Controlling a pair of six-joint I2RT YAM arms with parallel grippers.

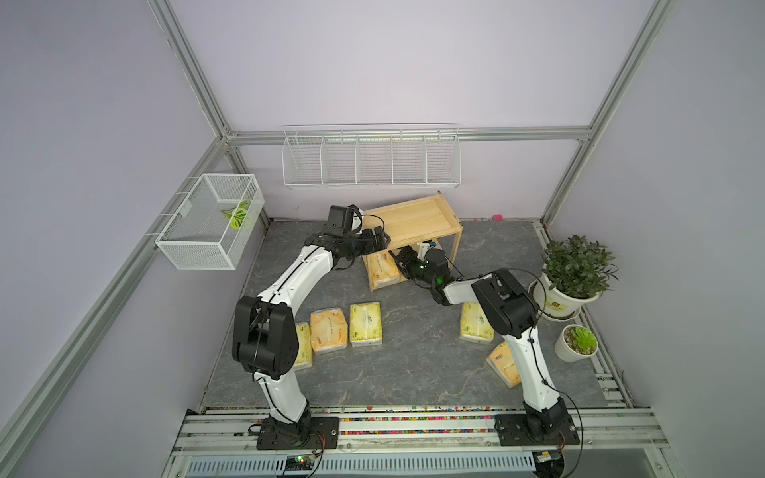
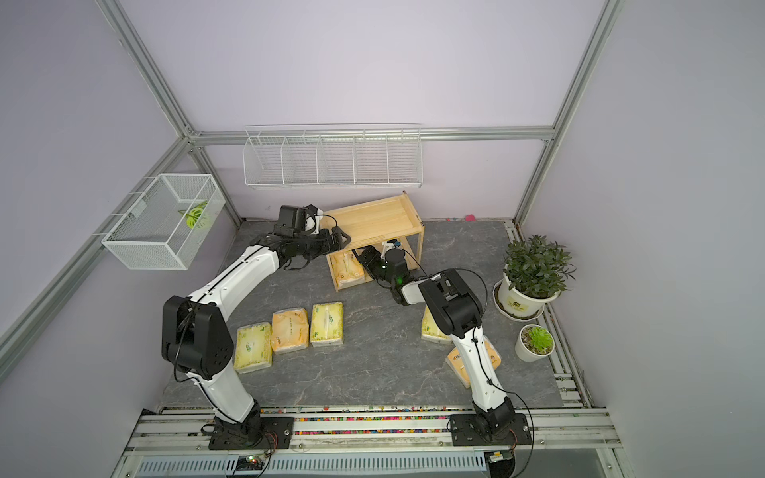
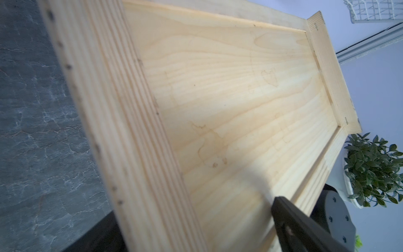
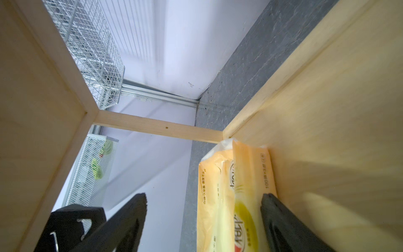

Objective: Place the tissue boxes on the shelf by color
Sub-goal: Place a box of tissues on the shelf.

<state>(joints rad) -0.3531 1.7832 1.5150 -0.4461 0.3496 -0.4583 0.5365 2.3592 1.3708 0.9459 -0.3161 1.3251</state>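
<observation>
Nearest, five packs lay unsorted on the mat. Beyond, the right gripper gaped around an orange pack on the shelf's low tier, gripping nothing, seemingly freeing it. The left gripper hung open, empty, over its top.

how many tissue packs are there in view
6. One orange plastic-wrapped tissue pack on the light wooden shelf's lower tier. A row on the table: yellow-green pack, second orange pack, second yellow-green pack. Partly behind the right arm: third yellow-green pack, third orange pack.
</observation>
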